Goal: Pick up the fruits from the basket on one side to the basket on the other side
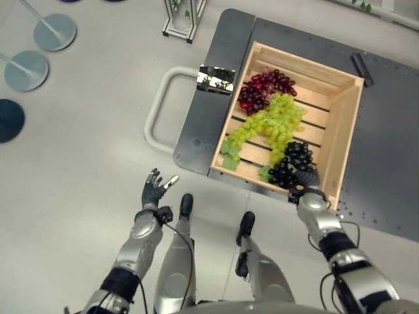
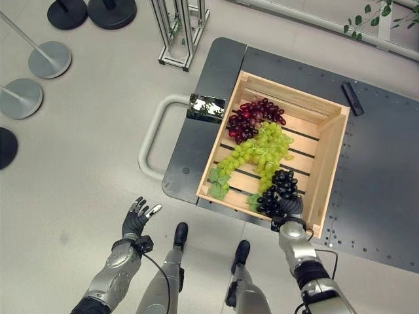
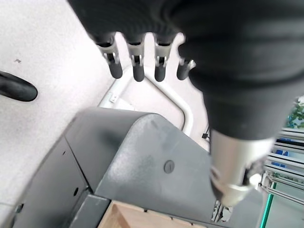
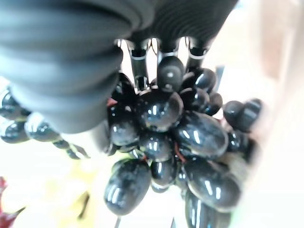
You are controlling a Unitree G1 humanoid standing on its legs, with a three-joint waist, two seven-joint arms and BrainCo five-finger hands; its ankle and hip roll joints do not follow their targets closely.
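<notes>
I see a wooden crate [image 2: 330, 154] sitting on a dark grey platform [image 2: 383, 190], with three grape bunches lying on its slatted floor. Red grapes [image 2: 252, 116] lie toward the far left corner. Green grapes [image 2: 258, 154] run diagonally across the middle, touching the red bunch at one end and reaching toward the near wall at the other. Black grapes [image 2: 278, 191] sit by the near wall, just beside the crate's right side and touching the green bunch.

My right hand [image 2: 292, 210] is down on the black grapes at the crate's near edge. In the right wrist view, its fingers [image 4: 168, 71] reach over the top of the bunch and the thumb presses in from the side, so the hand is curled round the black grapes [image 4: 166, 137]. I cannot tell whether the bunch is lifted off the slats.

My left hand [image 1: 156, 190] hangs over the bare floor [image 1: 78, 170], well apart from the crate, holding nothing. In the left wrist view its fingers [image 3: 137, 61] are straight and spread.

A white tubular handle [image 2: 152, 140] sticks out from the platform's left edge. A small black bar [image 2: 352, 98] lies on the platform beyond the crate's far right corner.
</notes>
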